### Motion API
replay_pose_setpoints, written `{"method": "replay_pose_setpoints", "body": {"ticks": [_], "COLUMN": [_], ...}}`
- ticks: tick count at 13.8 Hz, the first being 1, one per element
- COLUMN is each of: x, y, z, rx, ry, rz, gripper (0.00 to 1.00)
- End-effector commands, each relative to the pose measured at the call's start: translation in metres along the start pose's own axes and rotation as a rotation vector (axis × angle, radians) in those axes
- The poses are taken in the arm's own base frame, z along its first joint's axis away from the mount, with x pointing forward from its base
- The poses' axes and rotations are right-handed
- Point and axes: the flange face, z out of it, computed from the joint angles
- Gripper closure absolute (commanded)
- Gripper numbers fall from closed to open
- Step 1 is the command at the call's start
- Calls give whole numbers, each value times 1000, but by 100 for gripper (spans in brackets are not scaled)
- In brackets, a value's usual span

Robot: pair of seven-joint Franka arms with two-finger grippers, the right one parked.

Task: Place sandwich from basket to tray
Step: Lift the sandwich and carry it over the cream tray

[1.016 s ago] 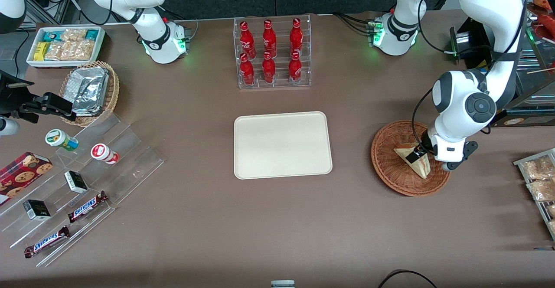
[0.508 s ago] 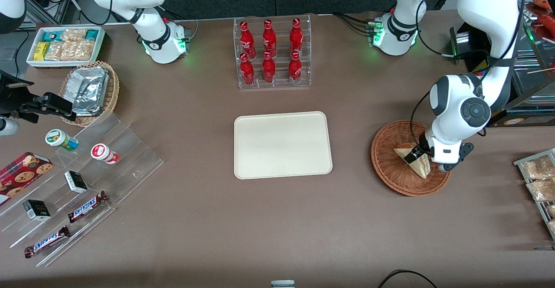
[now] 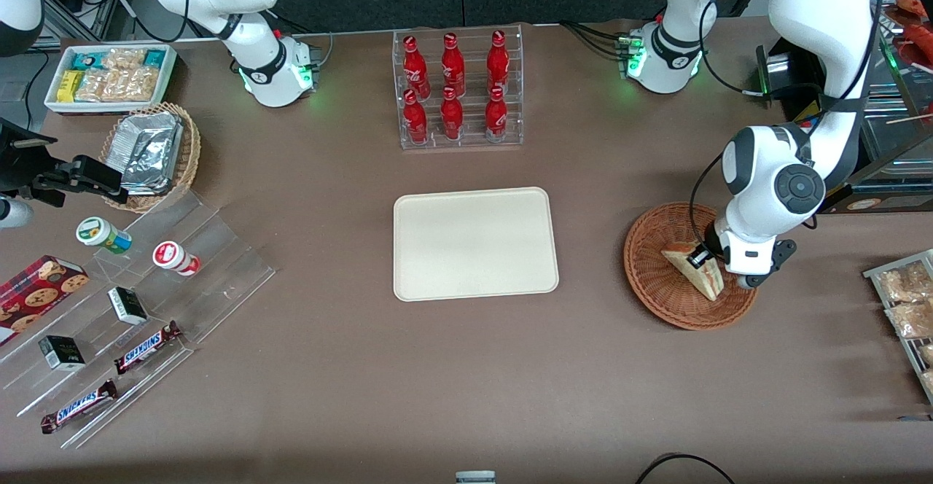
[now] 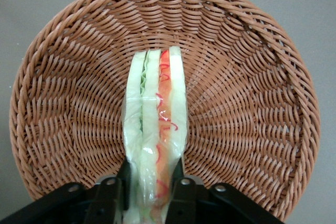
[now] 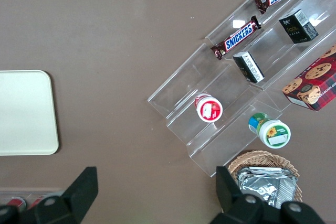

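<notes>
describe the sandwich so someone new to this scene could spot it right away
Find the cream tray mid-table, then look toward the working arm's end for the round reddish-brown basket. In it the gripper pinches the sandwich: a pale bread wedge with red-orange and green filling, unlike the foil packets in the tan basket.

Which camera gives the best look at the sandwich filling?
The left wrist view: the sandwich is in the middle of it, layers facing out, between the gripper fingers. The front view shows a small wedge in the basket; the right wrist view shows none.
</notes>
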Motion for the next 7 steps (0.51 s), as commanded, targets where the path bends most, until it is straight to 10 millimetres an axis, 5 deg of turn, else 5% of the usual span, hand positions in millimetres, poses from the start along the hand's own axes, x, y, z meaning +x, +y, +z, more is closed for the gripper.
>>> {"method": "replay_pose_setpoints", "body": {"ticks": [1, 7], "x": [-4, -14], "y": [-3, 4], "z": [-15, -135], "rx": [15, 108], "ry": [-4, -38], "rz": [8, 79], "gripper": [100, 100]}}
